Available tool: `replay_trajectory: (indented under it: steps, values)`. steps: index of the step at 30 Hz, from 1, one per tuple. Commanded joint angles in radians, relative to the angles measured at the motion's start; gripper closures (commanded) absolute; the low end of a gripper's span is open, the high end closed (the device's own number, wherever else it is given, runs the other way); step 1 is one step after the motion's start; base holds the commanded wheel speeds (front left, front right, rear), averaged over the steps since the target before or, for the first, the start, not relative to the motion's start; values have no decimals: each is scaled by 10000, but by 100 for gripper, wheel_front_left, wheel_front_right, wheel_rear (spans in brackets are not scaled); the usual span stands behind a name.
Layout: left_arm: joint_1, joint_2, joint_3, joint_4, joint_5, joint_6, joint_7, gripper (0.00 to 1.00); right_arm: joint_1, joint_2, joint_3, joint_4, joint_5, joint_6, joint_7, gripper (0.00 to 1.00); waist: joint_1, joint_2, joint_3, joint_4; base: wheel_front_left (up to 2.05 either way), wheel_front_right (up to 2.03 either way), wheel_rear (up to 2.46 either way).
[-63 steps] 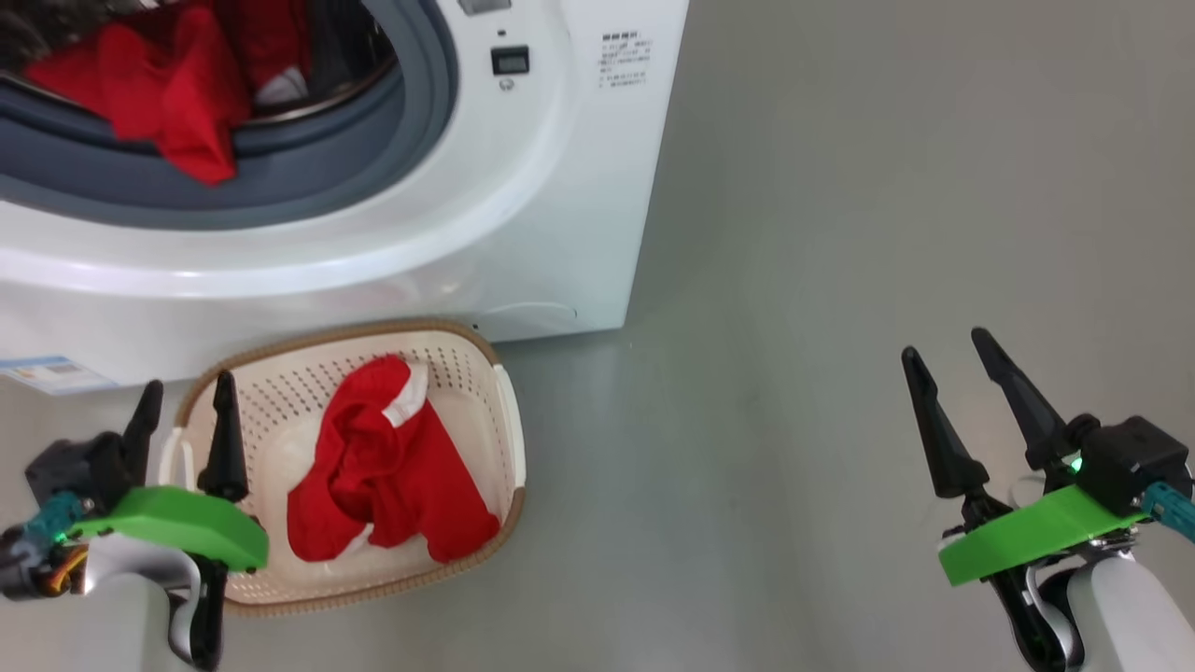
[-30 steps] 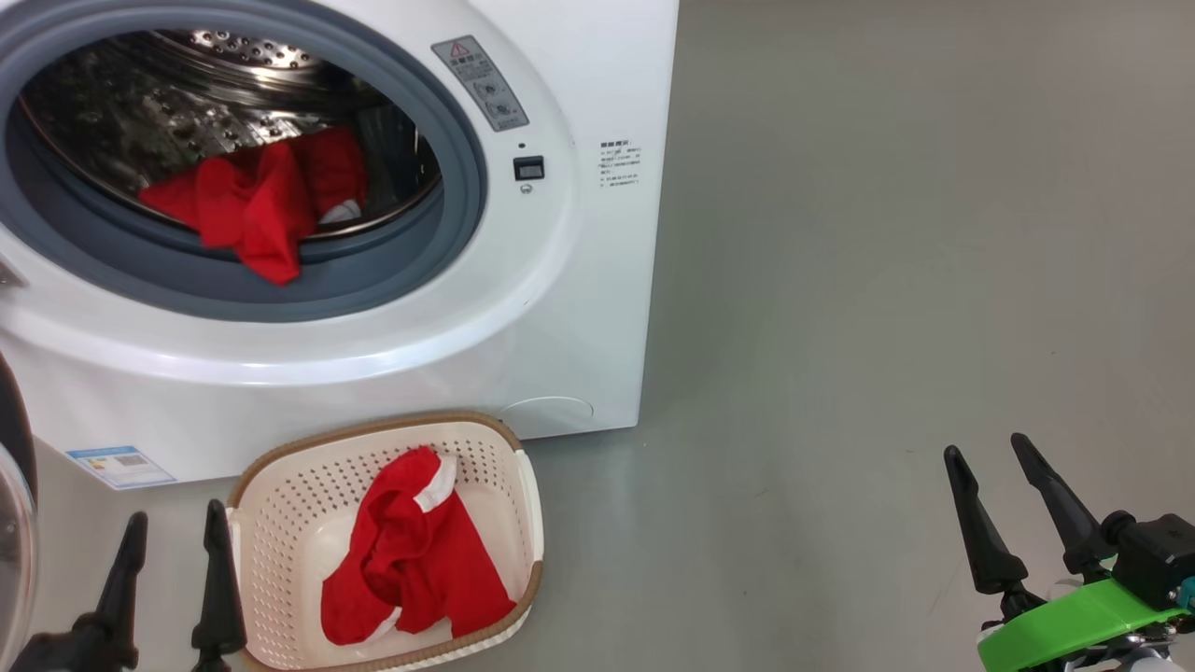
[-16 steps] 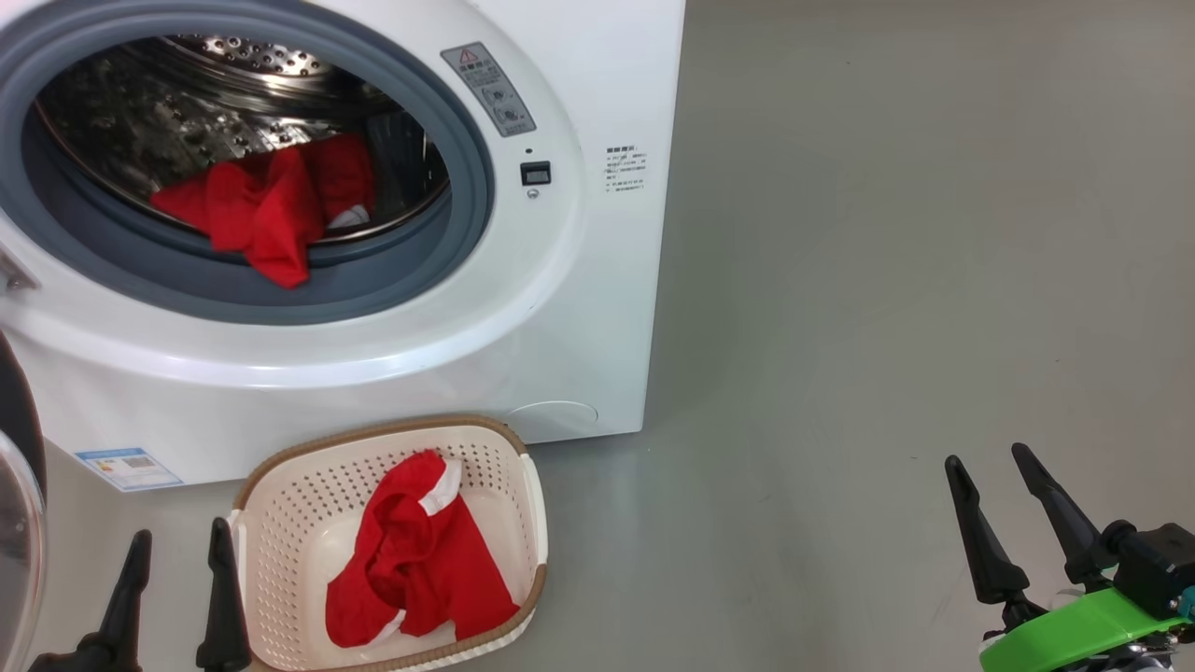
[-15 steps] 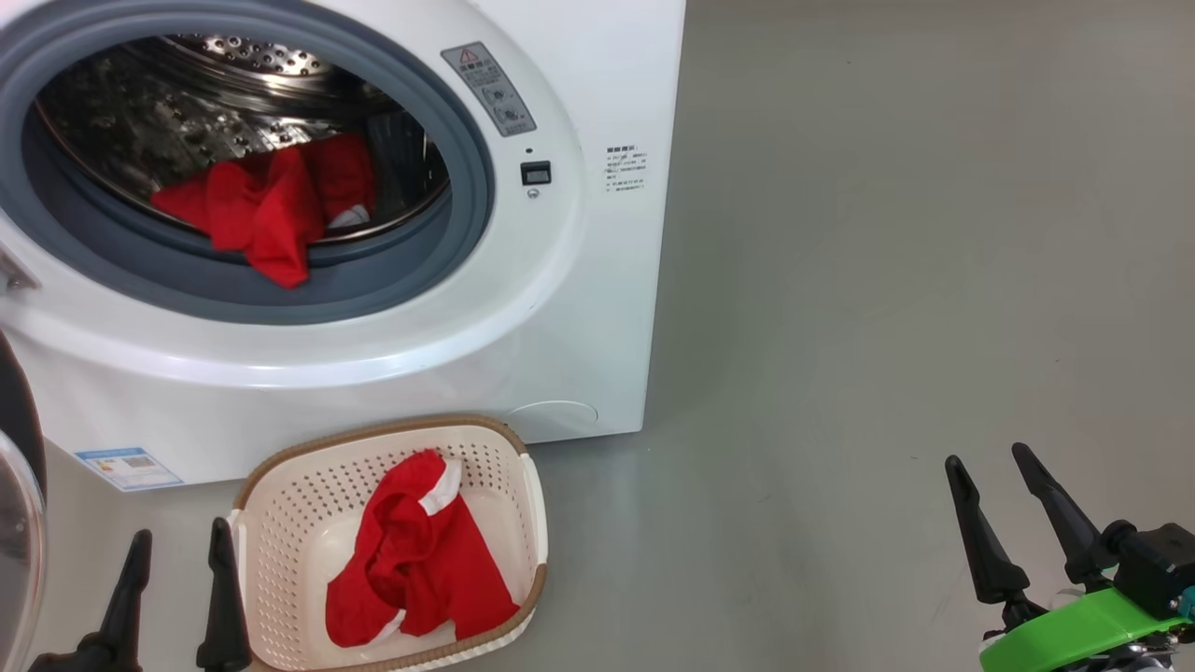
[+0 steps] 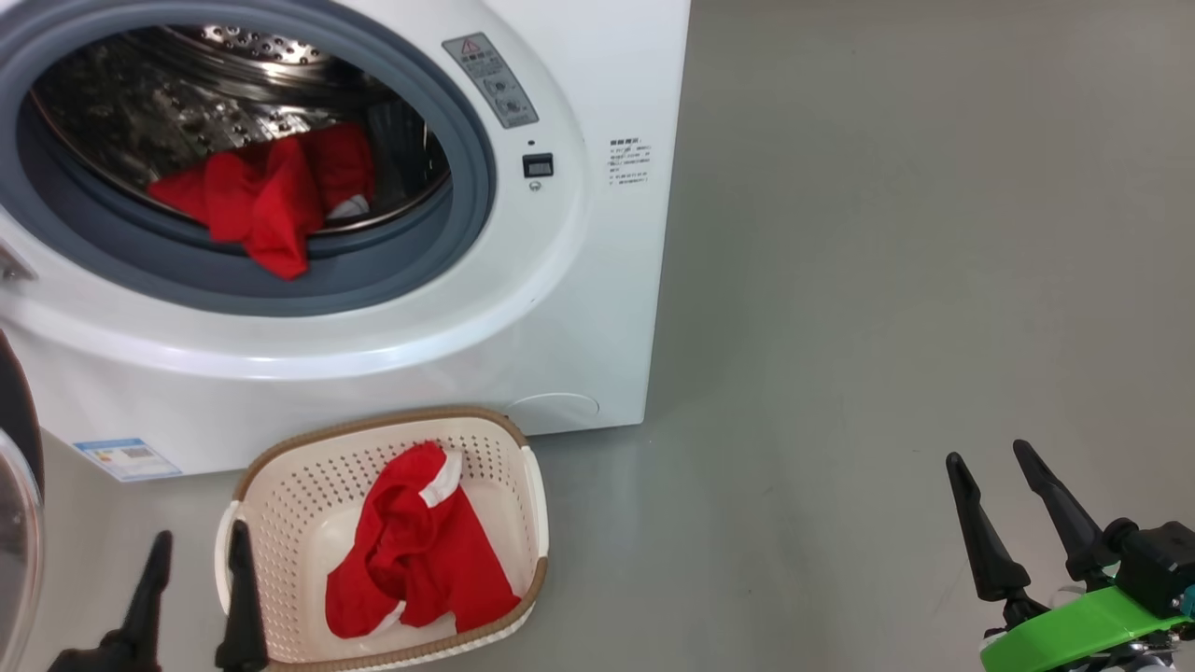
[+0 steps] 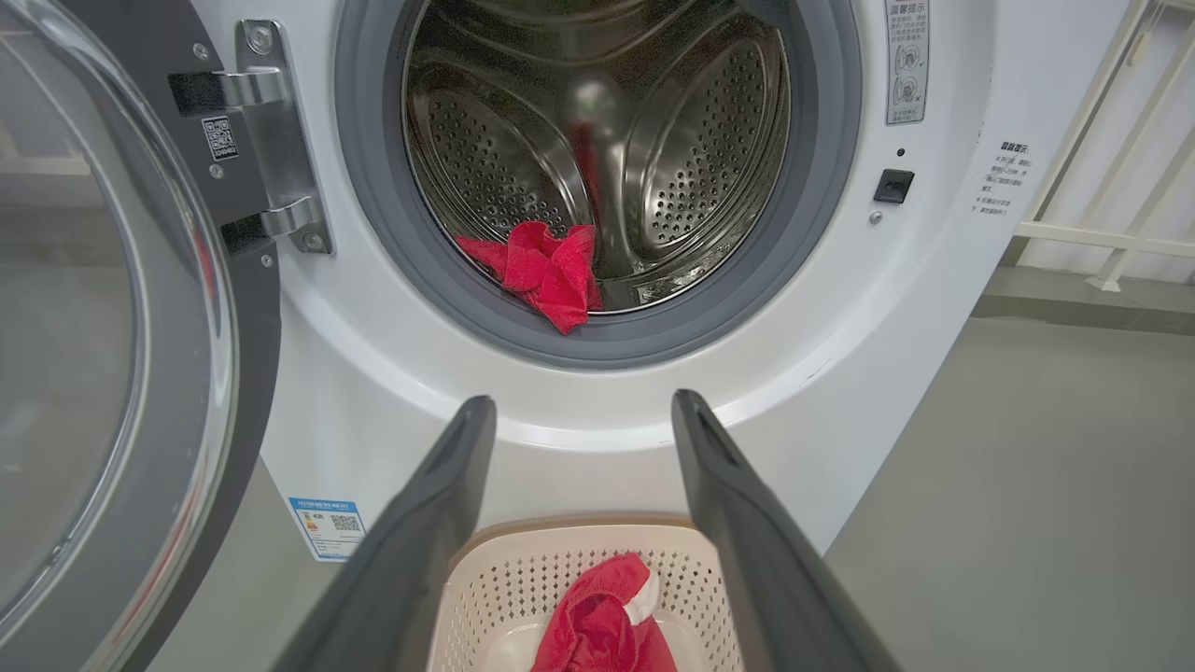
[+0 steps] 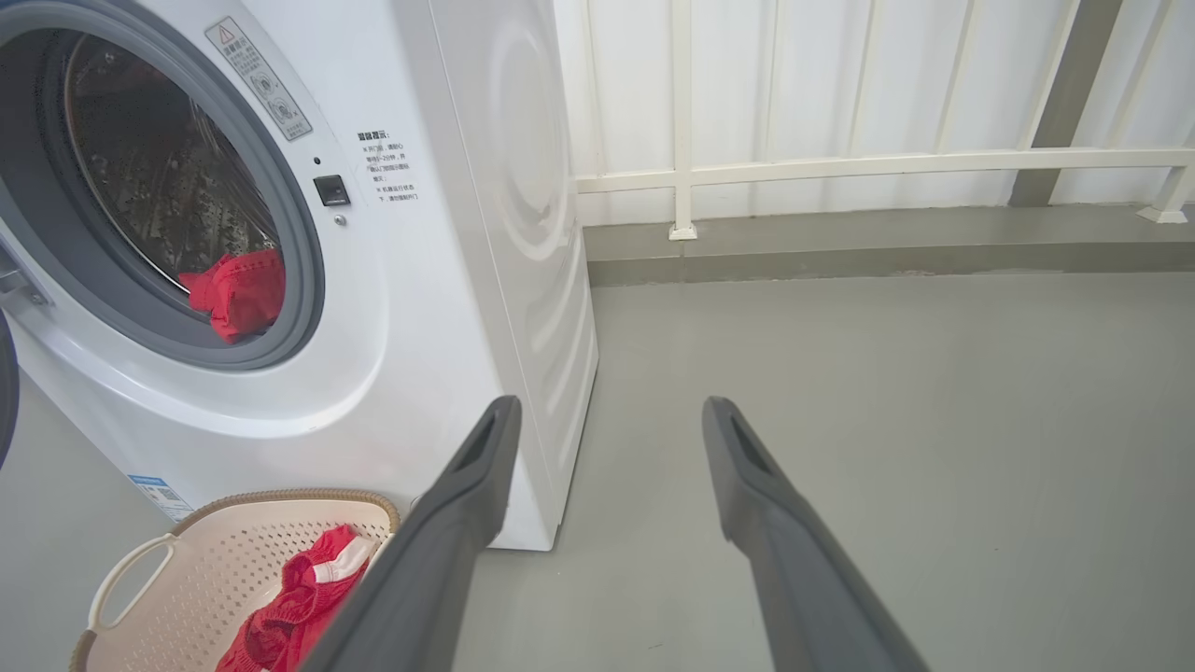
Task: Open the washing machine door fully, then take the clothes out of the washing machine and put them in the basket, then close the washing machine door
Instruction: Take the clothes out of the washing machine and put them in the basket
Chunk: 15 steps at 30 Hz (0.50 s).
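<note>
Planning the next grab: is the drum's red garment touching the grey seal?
Touching. The head view shows the red garment spilling from the drum, its tip lying on the grey seal.

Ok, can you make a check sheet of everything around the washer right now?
surface: grey floor.
job's things: door swung open at left; washer drum holds red clothes, one end draped over the seal; more clothes in basket in front of washer.
clutter: nothing seen.
grippers: left gripper open, empty, by basket's left side; right gripper open, empty, over floor.
cables: nothing seen.
surroundings: white railing behind washer.
</note>
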Motion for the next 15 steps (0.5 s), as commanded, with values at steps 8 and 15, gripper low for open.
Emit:
replay_trajectory:
  steps: [8, 15]
  values:
    - [-1621, 390, -111, 707, -396, -30, -91, 0, -389, -68, 209, -355, -27, 16, -49, 0, 0, 0, 716, 78, 0, 0, 0]
    - [-3881, 1000, -483, 2401, -522, -30, -91, 0, -896, 155, 226, -423, -104, 16, -49, 0, 0, 0, 1674, 141, 0, 0, 0]
